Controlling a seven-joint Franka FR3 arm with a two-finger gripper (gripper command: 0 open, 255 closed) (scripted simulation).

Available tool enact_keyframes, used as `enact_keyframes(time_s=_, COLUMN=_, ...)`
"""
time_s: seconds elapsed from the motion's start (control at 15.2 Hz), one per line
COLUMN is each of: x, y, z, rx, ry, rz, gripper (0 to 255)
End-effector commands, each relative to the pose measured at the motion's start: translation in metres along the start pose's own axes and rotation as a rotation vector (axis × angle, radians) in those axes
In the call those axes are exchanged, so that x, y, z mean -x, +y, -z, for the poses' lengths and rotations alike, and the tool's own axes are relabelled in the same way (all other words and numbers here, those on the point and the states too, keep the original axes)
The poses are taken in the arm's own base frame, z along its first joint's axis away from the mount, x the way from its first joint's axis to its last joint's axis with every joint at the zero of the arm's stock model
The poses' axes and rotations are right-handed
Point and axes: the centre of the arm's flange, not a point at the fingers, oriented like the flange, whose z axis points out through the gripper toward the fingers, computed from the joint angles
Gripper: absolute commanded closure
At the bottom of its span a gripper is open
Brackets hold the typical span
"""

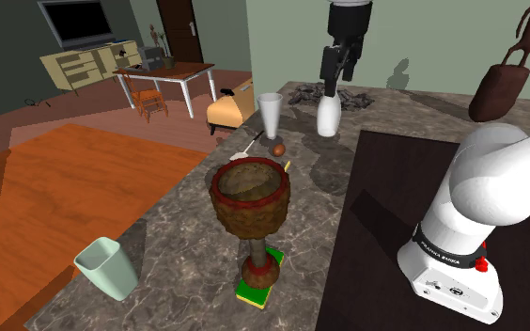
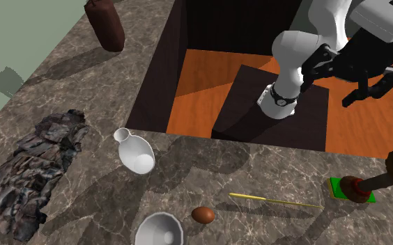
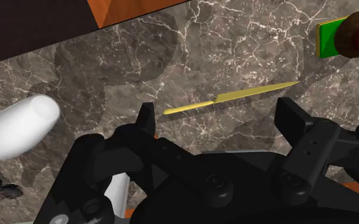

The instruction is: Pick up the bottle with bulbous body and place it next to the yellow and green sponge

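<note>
The white bottle with a bulbous body (image 1: 327, 115) stands upright on the dark marble counter (image 1: 174, 235), near a pile of dark cloth (image 1: 334, 94). My black gripper (image 1: 338, 83) hangs open high up and well to the side of it, holding nothing. In the second exterior view the gripper (image 2: 326, 92) is high over the counter, well away from the bottle (image 2: 136, 153). In the wrist view the bottle (image 3: 16, 130) lies outside the fingers (image 3: 147, 118). The yellow and green sponge (image 1: 260, 287) lies at the counter's near end, under the foot of a brown goblet (image 1: 250, 202).
A tall white vase (image 1: 271, 113) and a small brown egg-shaped thing (image 1: 278, 149) stand beside the bottle. A thin yellow knife (image 2: 275, 200) lies between the bottle and the sponge (image 2: 341, 188). A mint cup (image 1: 108, 268) stands at the near corner, a dark brown statue (image 1: 498, 89) at the far right.
</note>
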Motion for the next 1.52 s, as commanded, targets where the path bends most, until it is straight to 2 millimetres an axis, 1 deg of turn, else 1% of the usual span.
enact_keyframes(time_s=0.0, x=0.000, y=0.000, z=0.000, rx=0.000, ry=0.000, rz=0.000, gripper=0)
enact_keyframes(time_s=1.45, x=-0.106, y=0.259, z=-0.099, rx=-0.051, ry=0.010, rz=-0.063, gripper=0)
